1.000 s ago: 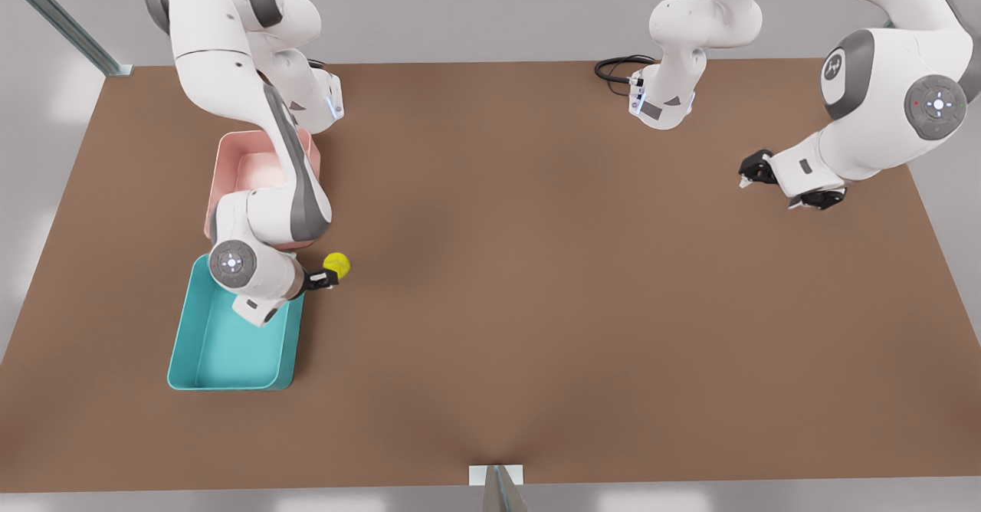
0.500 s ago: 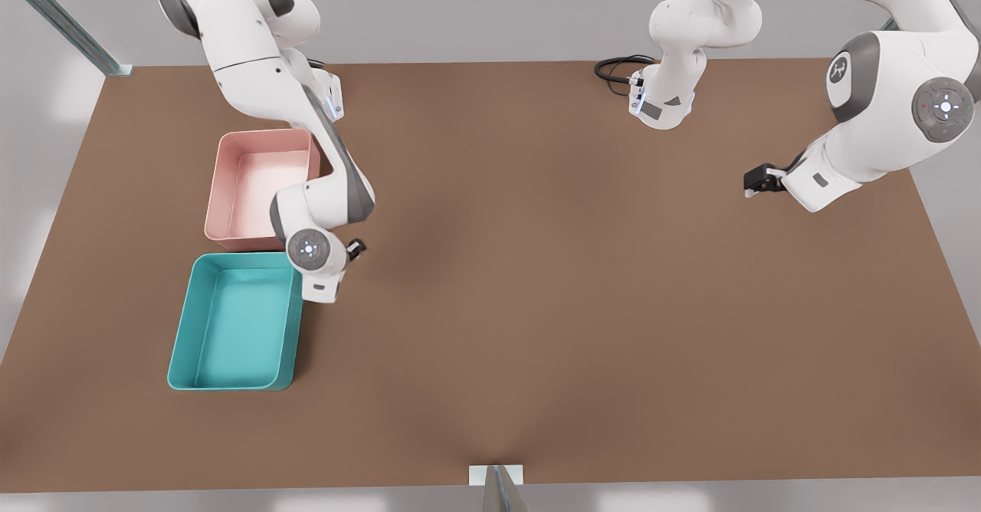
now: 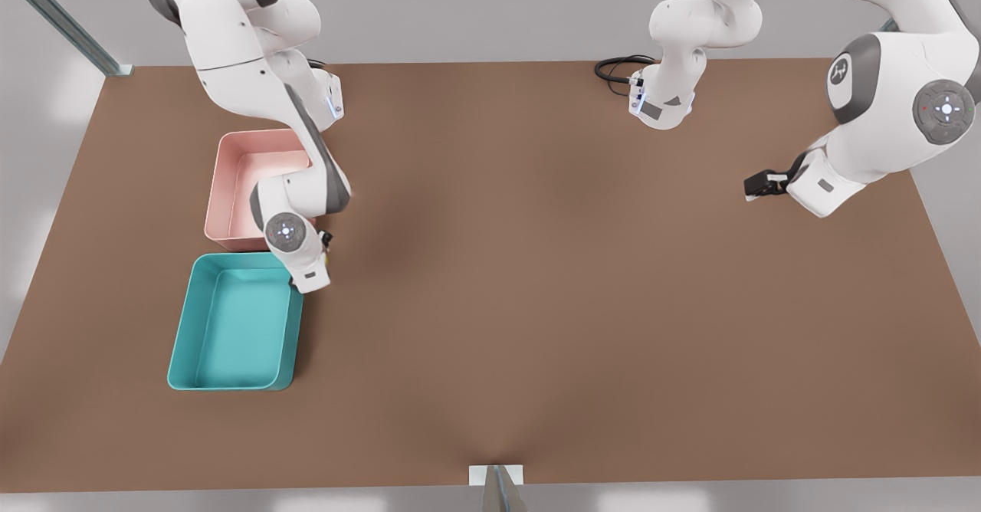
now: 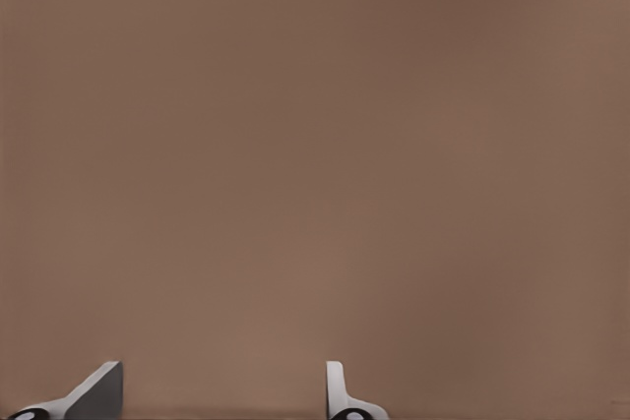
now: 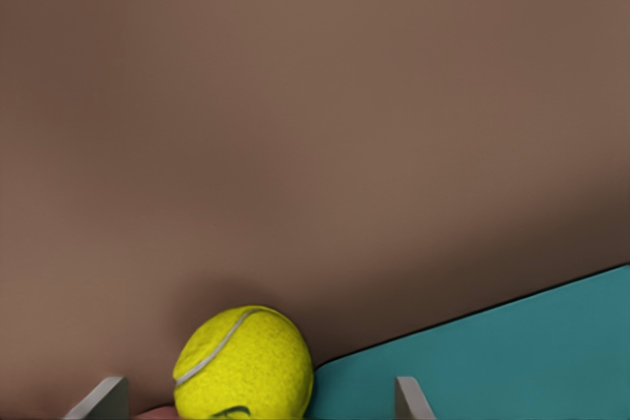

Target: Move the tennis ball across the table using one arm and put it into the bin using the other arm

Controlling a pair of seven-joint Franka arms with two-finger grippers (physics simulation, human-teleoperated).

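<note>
Front view: two bins (image 3: 234, 332), one tennis ball (image 5: 244, 363) between released right gripper (image 5: 258, 395); left gripper (image 4: 219, 390) released.

**Plain grey room around the work area**

From my remote seat I see a pale grey floor (image 3: 475, 6) with soft bright patches of light. Grey metal struts (image 3: 61, 18) run diagonally at the far corners, another strut (image 3: 502, 489) stands at the near edge, and a black cable (image 3: 617, 67) lies coiled.
</note>
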